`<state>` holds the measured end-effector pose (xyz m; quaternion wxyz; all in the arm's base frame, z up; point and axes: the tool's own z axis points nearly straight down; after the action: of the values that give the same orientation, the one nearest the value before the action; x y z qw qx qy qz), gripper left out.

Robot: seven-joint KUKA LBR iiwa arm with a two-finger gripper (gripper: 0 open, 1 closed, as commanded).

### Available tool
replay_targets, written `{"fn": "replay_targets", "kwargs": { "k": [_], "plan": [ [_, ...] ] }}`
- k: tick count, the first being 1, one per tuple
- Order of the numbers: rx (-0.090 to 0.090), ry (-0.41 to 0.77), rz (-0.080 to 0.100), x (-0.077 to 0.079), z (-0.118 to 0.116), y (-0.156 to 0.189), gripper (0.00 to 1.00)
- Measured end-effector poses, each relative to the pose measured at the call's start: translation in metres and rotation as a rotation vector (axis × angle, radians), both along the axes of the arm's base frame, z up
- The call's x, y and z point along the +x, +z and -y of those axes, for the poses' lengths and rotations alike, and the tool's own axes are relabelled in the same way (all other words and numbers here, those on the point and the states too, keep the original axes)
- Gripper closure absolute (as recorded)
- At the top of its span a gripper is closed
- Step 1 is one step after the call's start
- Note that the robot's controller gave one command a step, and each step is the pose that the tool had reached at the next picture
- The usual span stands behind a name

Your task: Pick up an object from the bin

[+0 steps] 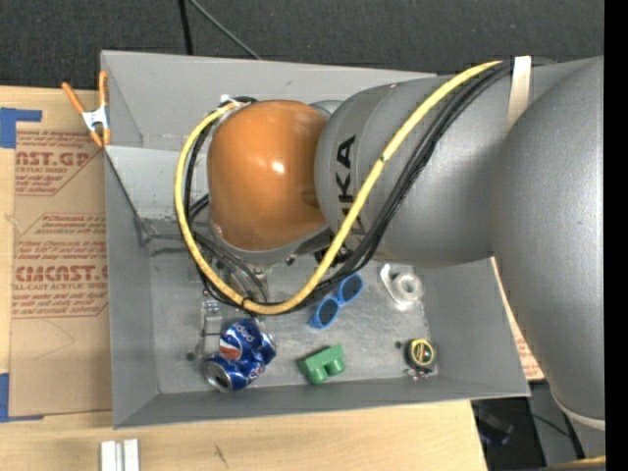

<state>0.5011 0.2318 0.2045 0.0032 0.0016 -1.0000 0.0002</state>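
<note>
Plainly the pick is not yet done: in the camera view every loose thing I can make out in the bin lies on its floor. The arm's orange cover (265,175) hangs over the middle of the bin, and under it the hand (214,307) sits just above a crushed blue can (238,353), close to it and perhaps touching. The cover and cables hide most of the hand, so I cannot tell how far open it is, nor whether it has hold of anything. Just right of the can lies a green block (323,363). Up and to the right of the can is a pair of blue sunglasses (336,300), and farther right a white fitting (401,287). Well to the right of the can, by the near wall, is a small black and yellow round thing (420,353). From where it lies, the can looks the likeliest target, though that is only my reading. What is left, as I judge it, is the whole grasp: closing on one thing, holding it firmly, and lifting it clear of the bin.
</note>
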Motion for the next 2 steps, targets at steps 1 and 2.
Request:
{"fn": "replay_targets", "kwargs": {
  "k": [1,2],
  "plan": [
    [-0.002,0.036,-0.002,0.01,0.057,-0.104,0.0],
    [0.005,0.168,0.015,-0.018,0.098,-0.132,0.0]
  ]
}}
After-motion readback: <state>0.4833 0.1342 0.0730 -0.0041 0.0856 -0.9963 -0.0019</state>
